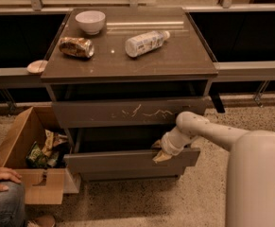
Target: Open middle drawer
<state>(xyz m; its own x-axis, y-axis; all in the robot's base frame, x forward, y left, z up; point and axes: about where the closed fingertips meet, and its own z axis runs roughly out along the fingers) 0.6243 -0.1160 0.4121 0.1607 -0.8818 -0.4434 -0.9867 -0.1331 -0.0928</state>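
The middle drawer point(123, 161) is the wide, plain grey-brown front below the scratched top drawer point(127, 112). It stands pulled out a little from the cabinet, with a dark gap above it. My gripper point(159, 154) is at the top edge of the middle drawer's front, towards its right end, touching it. My white arm point(208, 131) reaches to it from the lower right. The lowest drawer point(127, 175) shows only as a thin strip under the middle one.
On the cabinet top point(184, 63) are a white bowl point(90, 21), a lying drink can point(76, 47) and a lying plastic bottle point(145, 42). An open cardboard box point(30, 155) with packets stands on the floor at left. A person's hand point(0, 178) rests beside it.
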